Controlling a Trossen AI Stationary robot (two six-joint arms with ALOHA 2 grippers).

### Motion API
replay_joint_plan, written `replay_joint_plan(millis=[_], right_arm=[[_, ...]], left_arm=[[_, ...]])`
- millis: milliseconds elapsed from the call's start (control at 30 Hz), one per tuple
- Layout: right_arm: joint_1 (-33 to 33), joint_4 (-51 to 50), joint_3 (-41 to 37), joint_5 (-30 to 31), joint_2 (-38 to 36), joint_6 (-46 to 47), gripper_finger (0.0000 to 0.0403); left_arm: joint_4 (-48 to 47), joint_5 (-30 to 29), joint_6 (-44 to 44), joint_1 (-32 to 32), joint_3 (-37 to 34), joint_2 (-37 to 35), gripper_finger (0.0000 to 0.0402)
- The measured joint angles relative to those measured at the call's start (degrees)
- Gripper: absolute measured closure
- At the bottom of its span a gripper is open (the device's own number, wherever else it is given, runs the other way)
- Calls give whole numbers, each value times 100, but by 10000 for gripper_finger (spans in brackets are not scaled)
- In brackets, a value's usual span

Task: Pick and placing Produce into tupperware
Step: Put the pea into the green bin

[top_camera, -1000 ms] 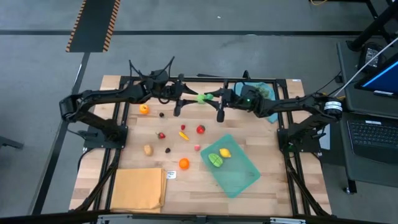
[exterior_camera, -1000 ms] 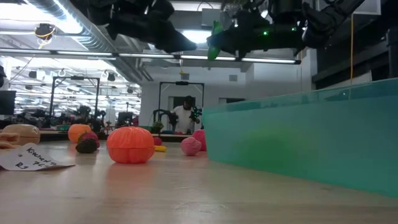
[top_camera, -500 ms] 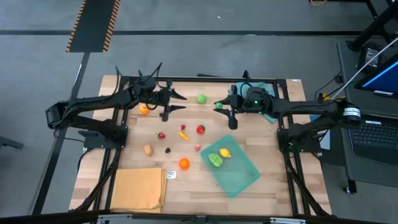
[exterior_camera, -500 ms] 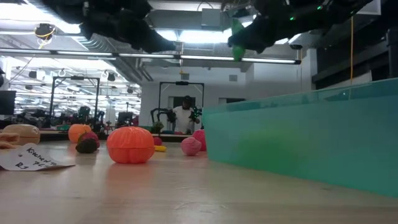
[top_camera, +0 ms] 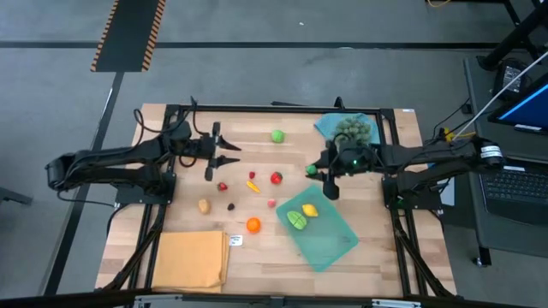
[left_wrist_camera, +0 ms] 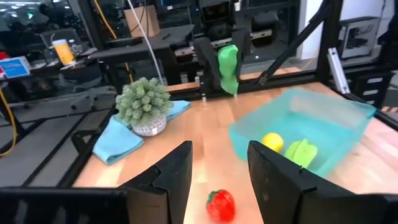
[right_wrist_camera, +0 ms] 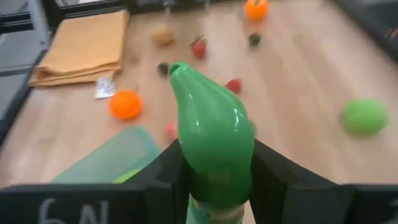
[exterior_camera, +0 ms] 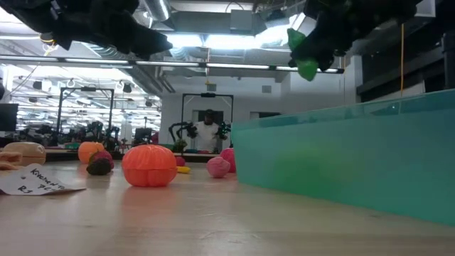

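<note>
The right gripper (top_camera: 320, 175) hangs raised at centre-right, its arm reaching in from 3 o'clock, fingers clamped on a green piece (right_wrist_camera: 213, 149). The left gripper (top_camera: 221, 154) hovers at 10 o'clock, fingers spread, holding nothing.

Two slim dark jointed arms, matte black two-finger jaws, small green indicator light on right arm's wrist, silver band near right base.

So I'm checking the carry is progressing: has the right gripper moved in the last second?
Yes. In the high view the right gripper, shut on the green produce piece, has travelled from the table's far edge toward the tupperware.
</note>
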Motion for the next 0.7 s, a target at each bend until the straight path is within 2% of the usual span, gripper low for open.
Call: replay_joint_plan(millis=[100,400,700], right_arm=[[290,-226,0,18,0,561,284],[1260,-1478,243,736,145,2067,284],[1759,-2998,1080,587,1273,3096,284]], left_arm=[[-6,-2,-82,-101,-98,-103,250],[-3,-52,-83,-233,-270,-130,237],[-1,-54,-83,-233,-273,-130,236]])
